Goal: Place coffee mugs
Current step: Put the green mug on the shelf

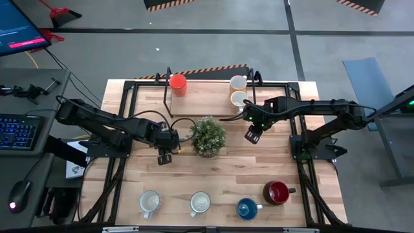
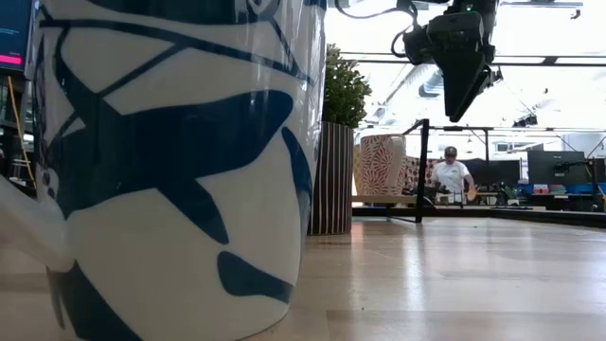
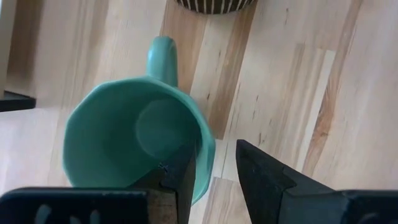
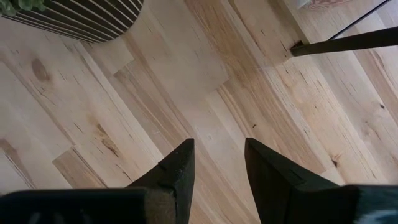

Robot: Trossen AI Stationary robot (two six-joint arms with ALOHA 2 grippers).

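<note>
The teal-green mug (image 3: 134, 140) stands open side up beside the striped pot, its handle (image 3: 163, 57) pointing toward the pot. My left gripper (image 3: 216, 163) (image 1: 163, 156) is open over the mug, left of the plant; one finger is inside the rim and one outside, on the side about a quarter turn from the handle. The high view hides the mug under this gripper. My right gripper (image 4: 219, 155) (image 1: 252, 134) (image 2: 464, 90) hangs open above bare wood, right of the plant, touching nothing. The orange mug (image 1: 178, 85) and two cream mugs (image 1: 238, 83) (image 1: 239, 99) sit on the far shelf. My left gripper comes down from above over the teal-green mug's rim (image 3: 208, 155), about a quarter turn from the handle. Its fingers straddle the wall. Bare wood shows between the outer finger (image 3: 258, 174) and the wall. I cannot tell whether the inner finger (image 3: 180, 177) touches the wall.
Two white mugs (image 1: 149, 202) (image 1: 199, 203), a blue mug (image 1: 246, 209) and a dark red mug (image 1: 277, 192) stand in a row along the near edge. The potted plant (image 1: 208, 136) sits mid-table between the arms. A black-framed raised shelf (image 1: 207, 107) is at the far side. A person (image 2: 453, 175) is in the room behind.
</note>
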